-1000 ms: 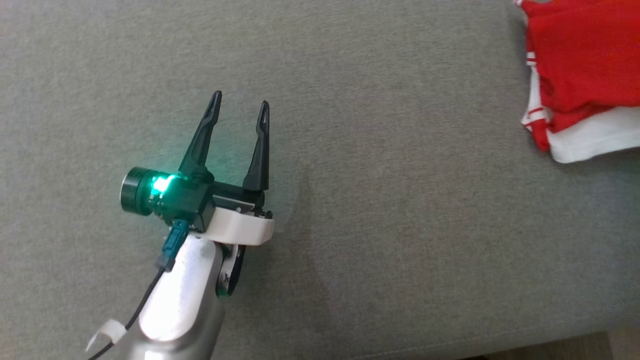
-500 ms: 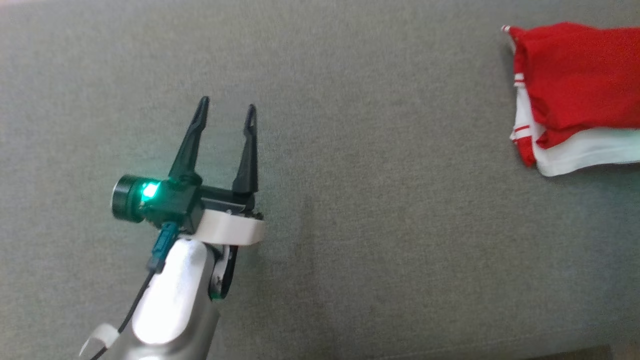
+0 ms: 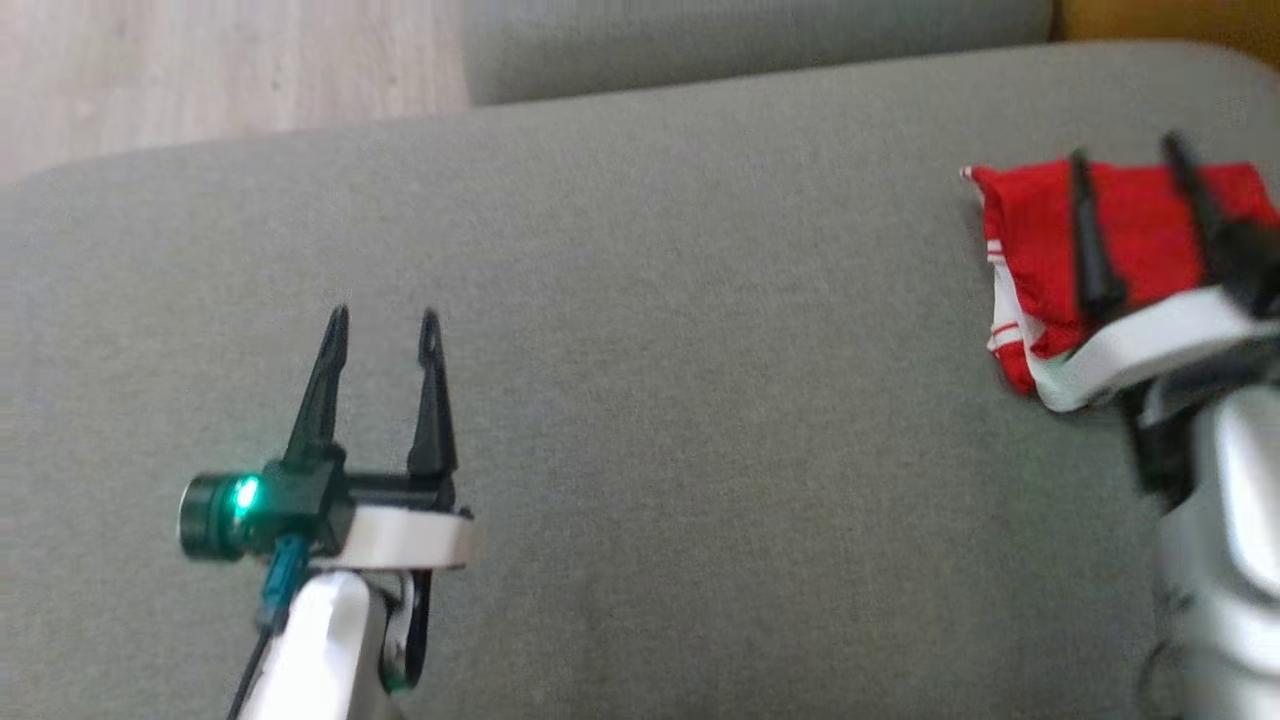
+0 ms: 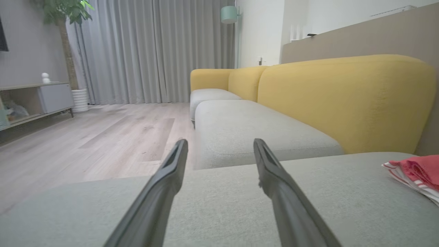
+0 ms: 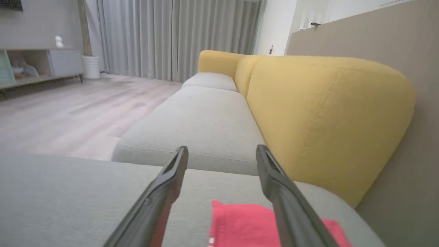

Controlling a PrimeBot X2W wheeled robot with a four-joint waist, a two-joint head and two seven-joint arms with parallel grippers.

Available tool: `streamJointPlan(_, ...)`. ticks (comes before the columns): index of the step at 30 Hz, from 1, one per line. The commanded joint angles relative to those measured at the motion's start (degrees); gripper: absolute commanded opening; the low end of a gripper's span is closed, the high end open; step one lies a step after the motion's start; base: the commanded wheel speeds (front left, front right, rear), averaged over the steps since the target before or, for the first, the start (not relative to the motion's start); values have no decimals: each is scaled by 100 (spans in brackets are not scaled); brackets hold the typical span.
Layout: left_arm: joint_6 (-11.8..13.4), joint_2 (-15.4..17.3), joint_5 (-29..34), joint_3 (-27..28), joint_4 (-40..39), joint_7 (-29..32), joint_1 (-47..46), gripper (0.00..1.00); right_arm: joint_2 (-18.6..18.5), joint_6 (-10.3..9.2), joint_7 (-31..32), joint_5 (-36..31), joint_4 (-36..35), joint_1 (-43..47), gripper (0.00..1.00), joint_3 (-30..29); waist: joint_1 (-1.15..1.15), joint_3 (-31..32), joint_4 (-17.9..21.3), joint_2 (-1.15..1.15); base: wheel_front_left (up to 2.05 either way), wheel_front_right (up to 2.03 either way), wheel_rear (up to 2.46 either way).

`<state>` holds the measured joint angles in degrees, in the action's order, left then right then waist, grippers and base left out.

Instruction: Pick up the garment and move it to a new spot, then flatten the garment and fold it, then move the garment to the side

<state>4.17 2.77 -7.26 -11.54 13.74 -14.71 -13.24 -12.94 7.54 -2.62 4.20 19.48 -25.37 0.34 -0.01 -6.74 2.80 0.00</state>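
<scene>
The head view has lifted, so you now see your right gripper (image 3: 1122, 152) spread and empty over the folded red-and-white garment (image 3: 1030, 235) at the cushion's (image 3: 700, 350) right end, with your left gripper (image 3: 384, 314) spread too, so the move aside looks finished.

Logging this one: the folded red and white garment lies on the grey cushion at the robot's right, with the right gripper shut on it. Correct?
Not shut. The right gripper is open: the right wrist view shows its two fingers well apart over the garment, which lies loose on the cushion. The rest stands: folded, red and white, at the robot's right.
</scene>
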Motion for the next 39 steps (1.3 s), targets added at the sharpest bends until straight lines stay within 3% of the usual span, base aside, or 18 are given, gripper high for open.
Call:
streamJointPlan(1,76,65,84,258,-219,-29,42,100,300,-5,-225,97,-233,127,100,-14,1,236,-120,0,0,0,0)
streamJointPlan(5,101,59,72,352,-194,-29,325,100,778,-5,-658,122,-249,550,100,-79,1,433,-200,0,0,0,0)
streamJointPlan(8,-38,43,-181,424,-111,-29,546,100,943,-5,-932,61,-261,938,100,-77,1,558,-233,0,0,0,0)
streamJointPlan(14,-135,31,-264,566,-170,-29,815,100,1002,-5,-1155,419,-199,1561,100,-5,1,690,-253,0,0,0,0)
streamJointPlan(24,-580,14,-403,593,-209,-29,1124,100,1005,-5,-1235,692,-201,2089,100,218,1,758,-223,0,0,0,0)
streamJointPlan(39,-481,11,-678,608,-144,-29,1137,100,1005,-5,-1237,701,-335,2124,100,284,1,751,-220,0,0,0,0)
